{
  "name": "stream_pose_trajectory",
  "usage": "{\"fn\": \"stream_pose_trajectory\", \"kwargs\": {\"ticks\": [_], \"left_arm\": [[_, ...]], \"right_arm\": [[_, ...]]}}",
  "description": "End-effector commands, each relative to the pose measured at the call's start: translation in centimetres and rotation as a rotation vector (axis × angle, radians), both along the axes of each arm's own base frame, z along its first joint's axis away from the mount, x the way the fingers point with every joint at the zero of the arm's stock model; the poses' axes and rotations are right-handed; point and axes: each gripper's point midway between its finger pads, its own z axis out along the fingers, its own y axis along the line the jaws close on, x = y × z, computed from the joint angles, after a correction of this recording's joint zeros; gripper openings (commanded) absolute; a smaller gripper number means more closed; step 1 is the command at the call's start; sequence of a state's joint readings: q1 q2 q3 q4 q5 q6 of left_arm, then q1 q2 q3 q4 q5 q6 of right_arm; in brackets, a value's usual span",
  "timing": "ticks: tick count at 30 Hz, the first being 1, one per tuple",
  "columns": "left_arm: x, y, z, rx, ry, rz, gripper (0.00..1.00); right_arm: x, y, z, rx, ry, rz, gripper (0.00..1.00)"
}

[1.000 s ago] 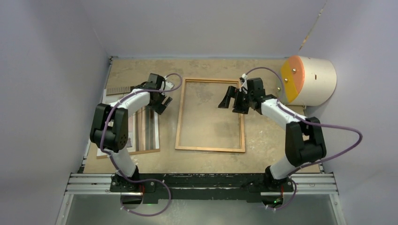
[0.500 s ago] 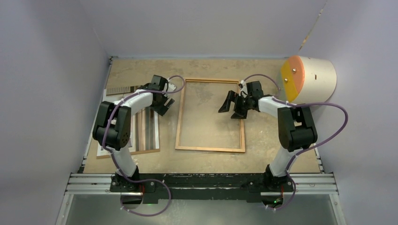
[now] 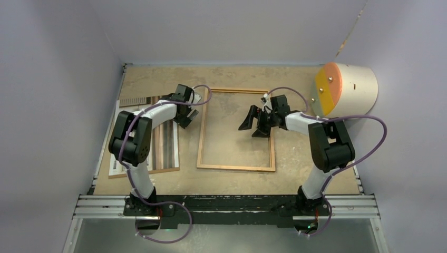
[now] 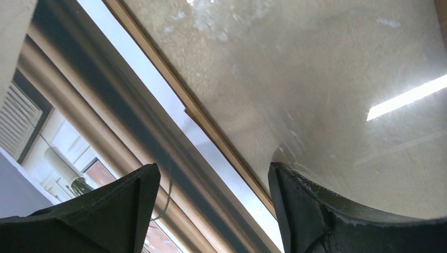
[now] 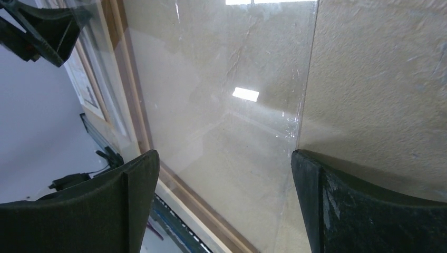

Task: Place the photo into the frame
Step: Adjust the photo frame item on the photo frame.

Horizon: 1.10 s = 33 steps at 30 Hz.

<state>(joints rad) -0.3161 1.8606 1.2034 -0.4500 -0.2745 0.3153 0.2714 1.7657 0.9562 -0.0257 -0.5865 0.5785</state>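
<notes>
Soft, even light from overhead fills the top view. The pale walls (image 3: 52,79) wash out slightly, and only faint shadows fall on the tan surface (image 3: 298,153). That view is sharp from edge to edge. In the left wrist view a bright lamp streak glares off the glass pane (image 4: 327,79), and the left pincer (image 4: 211,174) shows as dark, soft-edged shapes. The right wrist view carries a small white reflection on the pane, and the right pincer (image 5: 224,155) is underexposed.
</notes>
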Motion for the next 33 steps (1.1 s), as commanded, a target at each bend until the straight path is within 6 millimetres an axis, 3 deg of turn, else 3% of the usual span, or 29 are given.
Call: {"fn": "stream_pose_trajectory", "kwargs": {"ticks": [1, 5, 10, 15, 23, 28, 33], "left_arm": [[-0.2, 0.6, -2.4, 0.055, 0.035, 0.014, 0.79], [-0.3, 1.1, -2.9, 0.084, 0.034, 0.015, 0.79], [-0.6, 1.5, -3.7, 0.104, 0.042, 0.015, 0.79], [-0.7, 1.3, -4.0, 0.093, 0.046, 0.014, 0.79], [-0.8, 1.0, -3.9, 0.098, 0.045, 0.007, 0.79], [-1.0, 1.0, -4.3, 0.105, 0.048, 0.006, 0.79], [-1.3, 0.9, -4.5, 0.106, 0.051, 0.002, 0.79]], "right_arm": [[-0.8, 1.3, 2.6, 0.124, 0.003, 0.008, 0.95], [-1.2, 0.6, 2.3, 0.107, 0.013, -0.027, 0.95], [-1.3, -2.5, 1.1, -0.088, -0.007, -0.109, 0.95], [-2.6, -3.8, 1.1, -0.15, -0.004, -0.145, 0.95], [-7.1, -3.3, -0.8, -0.126, 0.13, -0.096, 0.92], [-9.3, -1.7, -1.3, -0.082, 0.189, -0.046, 0.92], [-10.2, -0.2, -2.1, -0.014, 0.243, -0.03, 0.9]]}}
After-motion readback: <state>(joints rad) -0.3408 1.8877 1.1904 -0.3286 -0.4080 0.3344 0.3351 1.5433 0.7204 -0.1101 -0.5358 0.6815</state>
